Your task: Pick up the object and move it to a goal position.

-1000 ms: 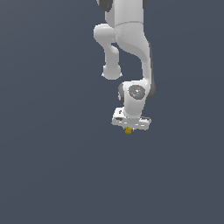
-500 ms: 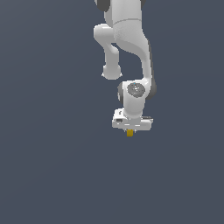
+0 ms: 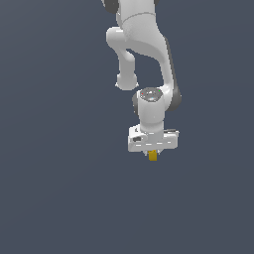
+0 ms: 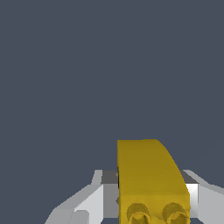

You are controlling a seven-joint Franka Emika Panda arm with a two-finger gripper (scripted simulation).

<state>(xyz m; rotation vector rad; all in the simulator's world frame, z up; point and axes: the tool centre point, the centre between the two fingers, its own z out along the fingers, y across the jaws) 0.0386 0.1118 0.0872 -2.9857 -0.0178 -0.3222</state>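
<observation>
While the tool (image 3: 152,151) points straight down from the white arm (image 3: 149,59), I find it pinching the mustard-yellow block (image 3: 153,156), which protrudes just below the tool body in the exterior view. The wrist view confirms the hold: the block (image 4: 148,179) sits between the pale fingers (image 4: 89,202), one on each side. I judge the pick-up done and the carry to the goal in hand. No goal marker shows in either view, so I cannot say how far it lies. The next move calls for steady travel with the grip kept firm. The block is chunky, flat along one edge, curved at the far end, with two round sockets in the face nearest the wrist camera. Beyond it, only plain dark grey ground (image 3: 59,198).
</observation>
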